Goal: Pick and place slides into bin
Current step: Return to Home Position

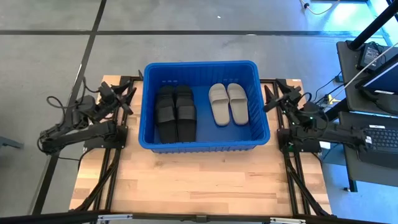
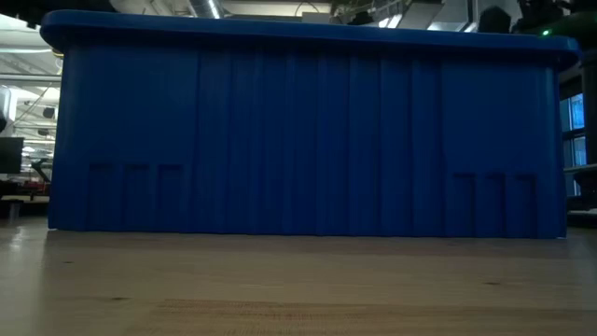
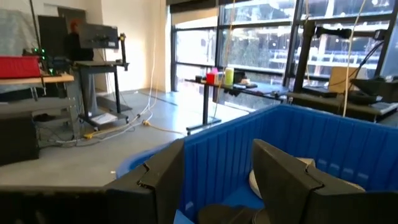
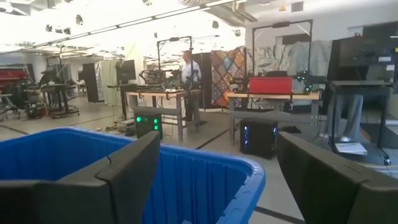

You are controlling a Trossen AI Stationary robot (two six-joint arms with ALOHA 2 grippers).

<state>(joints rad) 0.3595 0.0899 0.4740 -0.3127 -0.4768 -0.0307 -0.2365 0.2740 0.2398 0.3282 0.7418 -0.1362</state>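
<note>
The blue bin [image 1: 149, 106] stands in the middle of the wooden table; its near wall fills the low view [image 2: 308, 140]. Inside it, black slides [image 1: 175, 112] lie side by side on the left and two light grey slides [image 1: 227, 103] on the right, soles down on the bin's floor. Whether more black slides lie under the ones on top, I cannot tell. My left gripper [image 1: 127, 99] rests by the bin's left wall, open and empty [image 3: 217, 186]. My right gripper [image 1: 270, 99] rests by the bin's right wall, open and empty [image 4: 217, 180].
Bare tabletop [image 1: 199, 180] lies in front of the bin. The arms' dark frames [image 1: 112, 168] run along both sides of the table. A desk with a keyboard [image 1: 379, 137] stands off the table's right. A person [image 4: 188, 68] stands far off in the room.
</note>
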